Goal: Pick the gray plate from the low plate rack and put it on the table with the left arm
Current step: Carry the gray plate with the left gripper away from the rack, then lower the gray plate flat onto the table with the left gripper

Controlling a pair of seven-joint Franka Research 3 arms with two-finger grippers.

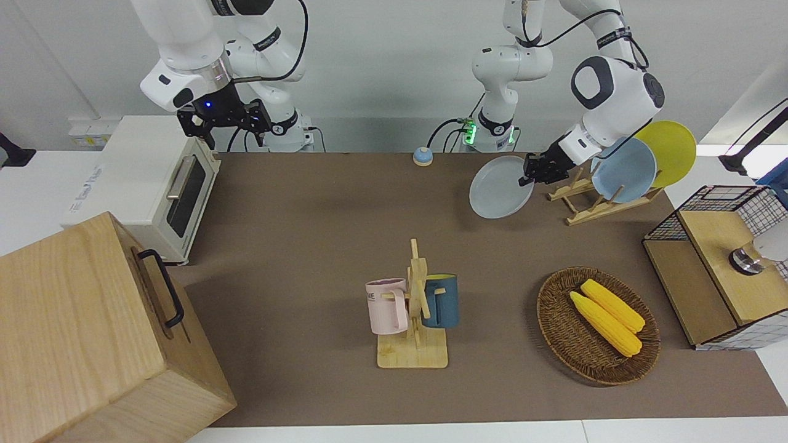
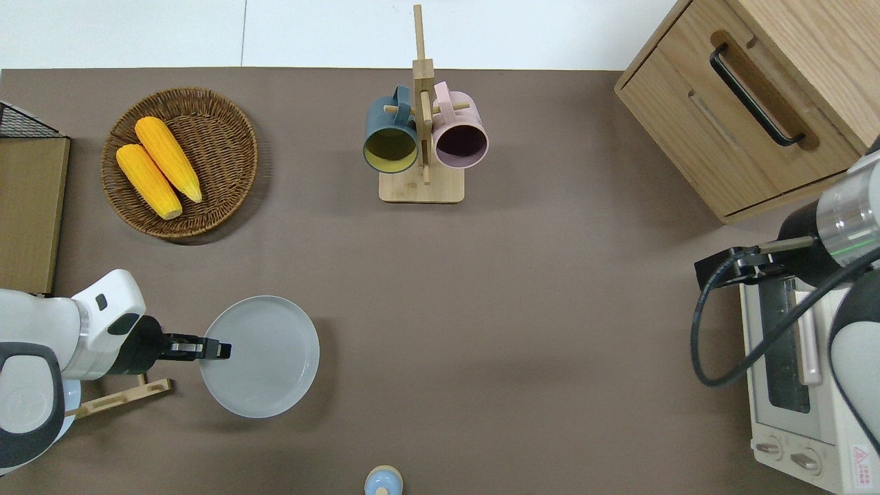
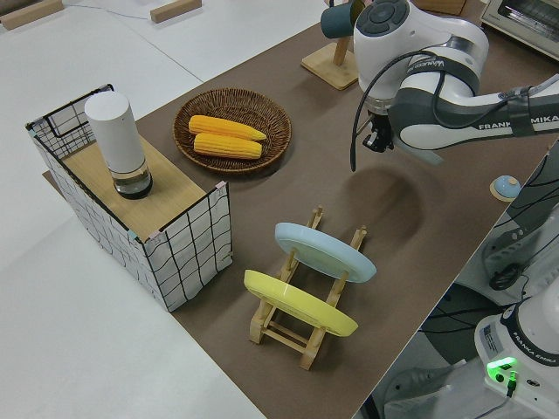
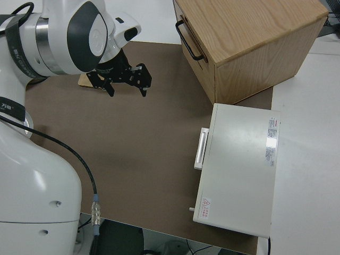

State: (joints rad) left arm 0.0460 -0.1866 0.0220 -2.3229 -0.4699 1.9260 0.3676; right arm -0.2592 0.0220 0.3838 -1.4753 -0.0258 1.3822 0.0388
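Plate (image 2: pixel 268 357), gray, is out of the rack (image 1: pixel 594 200), pinched by its rim in the left gripper (image 2: pixel 218 349) and carried tilted over bare table (image 2: pixel 481 309) beside the rack, likely ready for lowering. Right arm is parked, its fingers spread.

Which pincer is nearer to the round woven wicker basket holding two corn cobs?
Left. The left pincer, gripping the rim of the round light gray plate, is at the wicker basket's end of the table. The right arm is parked by the white toaster oven, at the opposite end.
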